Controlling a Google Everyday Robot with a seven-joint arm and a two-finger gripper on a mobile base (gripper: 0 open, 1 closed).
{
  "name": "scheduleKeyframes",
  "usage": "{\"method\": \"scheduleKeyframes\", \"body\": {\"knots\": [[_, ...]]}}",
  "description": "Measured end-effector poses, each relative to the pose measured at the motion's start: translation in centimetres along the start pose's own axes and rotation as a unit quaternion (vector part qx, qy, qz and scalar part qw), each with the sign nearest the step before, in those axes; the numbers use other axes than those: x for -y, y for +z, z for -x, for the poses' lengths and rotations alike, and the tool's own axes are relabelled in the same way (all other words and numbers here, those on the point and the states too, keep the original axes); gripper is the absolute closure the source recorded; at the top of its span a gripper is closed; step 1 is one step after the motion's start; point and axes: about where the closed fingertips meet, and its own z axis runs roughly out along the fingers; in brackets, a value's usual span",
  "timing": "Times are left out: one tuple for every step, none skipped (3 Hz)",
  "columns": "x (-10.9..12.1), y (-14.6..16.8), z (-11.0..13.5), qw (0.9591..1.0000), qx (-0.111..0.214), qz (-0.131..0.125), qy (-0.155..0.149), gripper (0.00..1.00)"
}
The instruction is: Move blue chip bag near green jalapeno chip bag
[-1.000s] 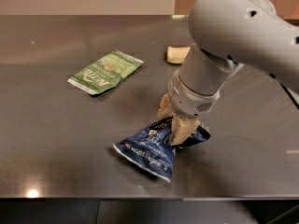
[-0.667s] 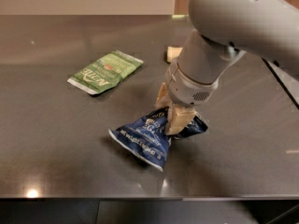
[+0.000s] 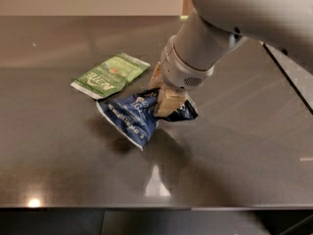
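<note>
beside the green jalapeno chip bag (image 3: 111, 75), the gripper (image 3: 162, 93) fingers (image 3: 167, 103) pinch the blue chip bag (image 3: 128, 116).

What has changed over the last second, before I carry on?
The tool, clamped on the blue chip bag throughout, has carried it up and left in the camera view, close beside the green jalapeno chip bag. Nothing was let go. The green jalapeno chip bag stayed put on the table.
</note>
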Motion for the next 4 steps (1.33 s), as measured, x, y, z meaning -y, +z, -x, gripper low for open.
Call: {"method": "scheduleKeyframes", "body": {"knots": [[3.0, 0.6, 1.1, 0.9992, 0.012, -0.035, 0.012, 1.00], [5.5, 1.1, 1.6, 0.9981, 0.012, -0.057, 0.020, 1.00], [7.5, 1.6, 1.8, 0.9975, -0.001, -0.066, 0.024, 0.82], [9.2, 2.7, 1.6, 0.9967, -0.024, -0.072, 0.031, 0.57]]}}
